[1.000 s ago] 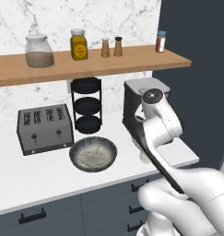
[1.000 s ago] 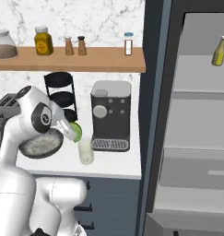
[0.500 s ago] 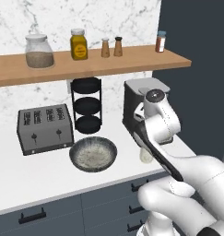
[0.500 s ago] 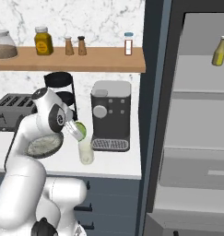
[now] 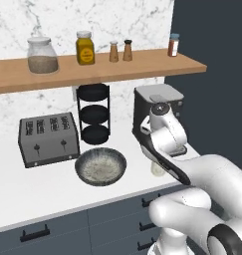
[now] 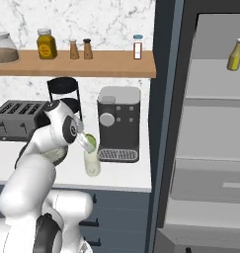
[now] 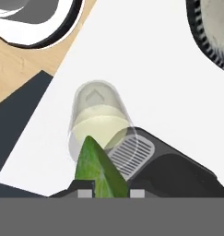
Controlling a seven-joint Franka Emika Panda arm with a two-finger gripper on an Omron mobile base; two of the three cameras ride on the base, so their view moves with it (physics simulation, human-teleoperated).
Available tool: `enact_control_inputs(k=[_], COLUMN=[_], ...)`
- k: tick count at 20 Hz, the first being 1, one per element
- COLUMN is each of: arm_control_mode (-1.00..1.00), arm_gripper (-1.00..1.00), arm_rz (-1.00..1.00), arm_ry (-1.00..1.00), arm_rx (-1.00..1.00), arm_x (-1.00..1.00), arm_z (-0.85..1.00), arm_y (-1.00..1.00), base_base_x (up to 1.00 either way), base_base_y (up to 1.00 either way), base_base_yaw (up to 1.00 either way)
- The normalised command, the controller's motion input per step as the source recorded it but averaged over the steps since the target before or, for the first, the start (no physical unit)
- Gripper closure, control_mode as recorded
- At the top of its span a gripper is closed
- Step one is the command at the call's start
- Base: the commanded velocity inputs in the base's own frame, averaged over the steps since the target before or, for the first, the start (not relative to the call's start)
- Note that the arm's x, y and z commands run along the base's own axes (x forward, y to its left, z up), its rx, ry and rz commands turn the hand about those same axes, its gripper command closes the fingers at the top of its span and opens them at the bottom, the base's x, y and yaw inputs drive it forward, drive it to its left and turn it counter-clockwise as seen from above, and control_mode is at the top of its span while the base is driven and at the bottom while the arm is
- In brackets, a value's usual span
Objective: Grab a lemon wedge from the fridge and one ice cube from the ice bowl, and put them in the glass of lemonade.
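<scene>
Green lemon wedge (image 7: 97,168) pinched in pincer (image 7: 104,192), tips half-hidden, above glass of lemonade (image 7: 99,124).

Wooden shelf (image 5: 92,69) — clear glass (image 7: 98,120)

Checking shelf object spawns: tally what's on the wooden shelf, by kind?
Glass jar of grains: 1
Amber jar with yellow lid: 1
Small brown shakers: 2
Spice bottle with blue cap: 1
Total: 5
</scene>
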Motion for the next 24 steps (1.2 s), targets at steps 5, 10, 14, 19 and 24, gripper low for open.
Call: enact_control_inputs(k=[5, 10, 14, 19, 24], arm_control_mode=[-1.00, -1.00, -1.00, -1.00, -1.00], arm_gripper=[1.00, 1.00, 1.00, -1.00, -1.00], arm_rz=[0.00, 0.00, 0.00, 0.00, 0.00], arm_ry=[0.04, 0.00, 0.00, 0.00, -0.01], arm_rx=[0.00, 0.00, 0.00, 0.00, 0.00], arm_x=[0.32, 0.39, 0.15, -0.50, -0.31], arm_z=[-0.29, -0.12, -0.13, -0.04, 0.00], arm_y=[0.00, 0.00, 0.00, 0.00, 0.00], base_base_x=[0.00, 0.00, 0.00, 0.00, 0.00], base_base_y=[0.00, 0.00, 0.00, 0.00, 0.00], base_base_yaw=[0.00, 0.00, 0.00, 0.00, 0.00])
